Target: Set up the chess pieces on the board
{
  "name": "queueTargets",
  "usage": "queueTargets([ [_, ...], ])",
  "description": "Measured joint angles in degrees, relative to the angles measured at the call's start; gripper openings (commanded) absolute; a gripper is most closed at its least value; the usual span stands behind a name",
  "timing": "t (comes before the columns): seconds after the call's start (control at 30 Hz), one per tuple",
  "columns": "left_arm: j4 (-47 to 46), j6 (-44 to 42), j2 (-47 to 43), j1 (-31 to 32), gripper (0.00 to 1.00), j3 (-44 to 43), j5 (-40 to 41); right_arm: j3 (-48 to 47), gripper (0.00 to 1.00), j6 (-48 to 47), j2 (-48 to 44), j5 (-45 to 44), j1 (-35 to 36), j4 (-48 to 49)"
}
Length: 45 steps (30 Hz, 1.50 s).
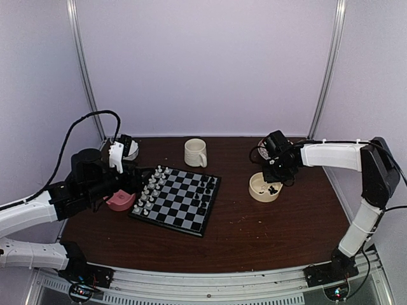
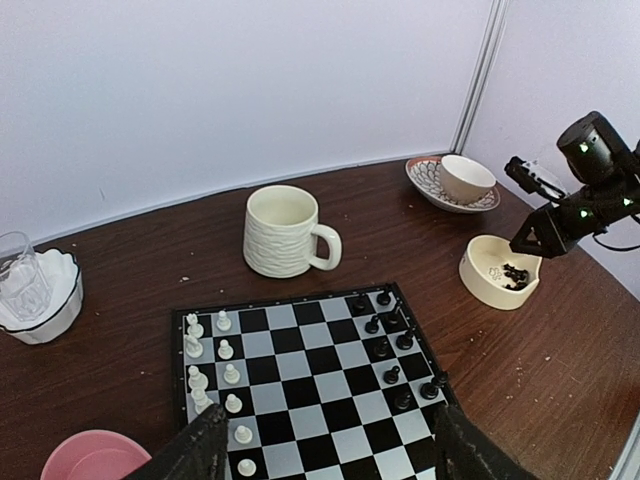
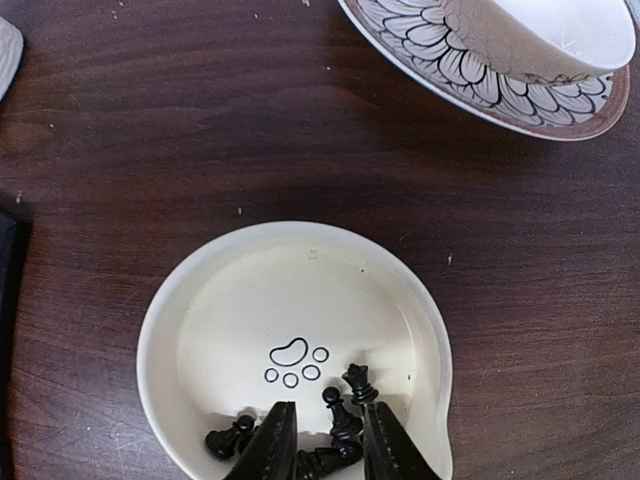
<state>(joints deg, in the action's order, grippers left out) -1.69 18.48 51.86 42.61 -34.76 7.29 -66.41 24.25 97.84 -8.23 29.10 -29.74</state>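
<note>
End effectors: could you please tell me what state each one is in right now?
Left end effector: open, holding nothing, at the chessboard.
Right end effector: part open above black chess pieces in the cream bowl; holding nothing.

Black-and-grey checked board (image 1: 181, 200), cream ribbed mug (image 1: 194, 152), cream paw-print bowl (image 3: 250, 290), pink bowl (image 1: 119, 201).

No legible text or labels
</note>
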Motion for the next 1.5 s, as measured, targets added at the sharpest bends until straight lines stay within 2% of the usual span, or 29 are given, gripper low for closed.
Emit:
queueTargets([
  [0.2,0.0,0.0,0.1,0.2,0.71,0.0,0.0,-2.9,0.3,-0.5,5.1,1.4,-0.9,-3.0],
  [0.57,0.0,0.0,0.3,0.2,0.71,0.0,0.0,-3.8,0.35,0.3,8.3,4.3,-3.8,-4.6],
  [0.8,0.1,0.0,0.7,0.3,0.71,0.0,0.0,-5.0,0.29,1.5,10.9,6.1,-4.2,-5.2],
  [1.07,0.1,-0.1,0.8,0.3,0.71,0.0,0.0,-6.0,0.08,2.1,11.4,7.0,-4.4,-5.1],
  [1.33,0.1,-0.2,0.8,0.3,0.71,0.0,0.0,-4.2,0.03,1.9,9.7,7.8,-4.4,-3.5],
  [1.5,0.1,-0.2,0.8,0.3,0.71,0.0,0.0,0.9,0.04,1.6,0.5,8.3,-4.4,-0.7],
])
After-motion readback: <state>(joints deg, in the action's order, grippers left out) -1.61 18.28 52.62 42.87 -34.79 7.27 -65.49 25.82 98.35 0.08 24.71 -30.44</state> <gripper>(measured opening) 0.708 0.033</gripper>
